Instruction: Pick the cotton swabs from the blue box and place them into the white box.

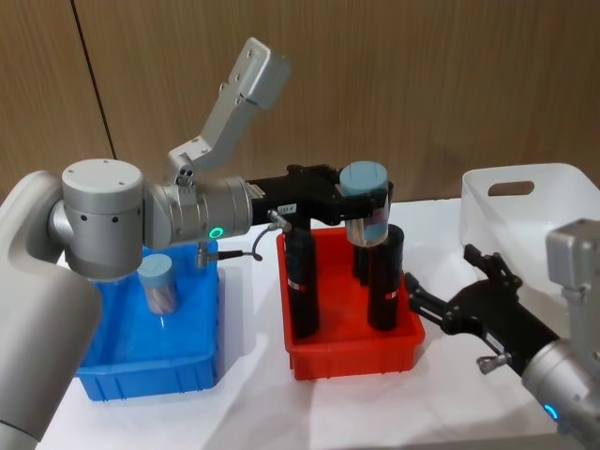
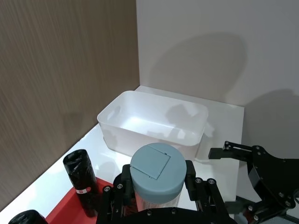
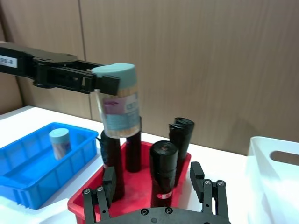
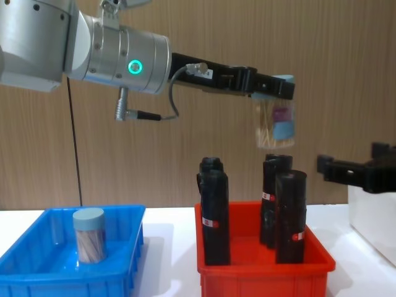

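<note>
Jar of cotton swabs (image 1: 364, 180) pinched by left gripper (image 1: 364, 202) jaws over red bin (image 1: 356, 353); clear black rolls (image 1: 302, 281), move right, release low in white box (image 1: 525, 202). Right gripper (image 1: 441, 277) idle near it, jaws spread.

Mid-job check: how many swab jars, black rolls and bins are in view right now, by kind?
Cotton swab jars: 2 (one in the left end effector, one in the blue box)
Black rolls: 4, in the red bin
Bins: 3 (blue box, red bin, white box)
Total: 9
</note>
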Robot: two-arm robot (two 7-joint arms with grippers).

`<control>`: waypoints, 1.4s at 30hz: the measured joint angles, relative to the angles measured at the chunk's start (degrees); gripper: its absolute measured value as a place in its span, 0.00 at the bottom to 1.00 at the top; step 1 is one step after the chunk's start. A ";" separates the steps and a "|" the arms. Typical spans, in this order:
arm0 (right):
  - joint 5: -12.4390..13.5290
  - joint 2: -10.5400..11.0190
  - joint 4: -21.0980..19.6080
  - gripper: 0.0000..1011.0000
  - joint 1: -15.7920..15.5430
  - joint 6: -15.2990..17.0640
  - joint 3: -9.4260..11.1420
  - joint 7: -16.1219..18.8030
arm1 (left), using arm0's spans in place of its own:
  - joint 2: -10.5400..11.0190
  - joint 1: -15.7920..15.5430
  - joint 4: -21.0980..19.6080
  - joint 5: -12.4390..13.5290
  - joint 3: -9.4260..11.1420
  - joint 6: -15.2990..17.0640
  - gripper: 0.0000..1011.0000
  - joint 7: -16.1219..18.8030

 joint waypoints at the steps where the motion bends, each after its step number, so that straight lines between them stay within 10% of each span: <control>1: -0.15 -0.08 0.08 0.99 0.36 0.28 -0.04 0.37 | -0.02 -0.04 0.02 0.02 0.01 0.00 0.65 -0.03; 42: 0.72 -3.04 5.75 0.99 7.88 5.17 0.18 5.33 | -0.21 -0.47 0.41 0.25 0.08 0.10 0.66 -0.45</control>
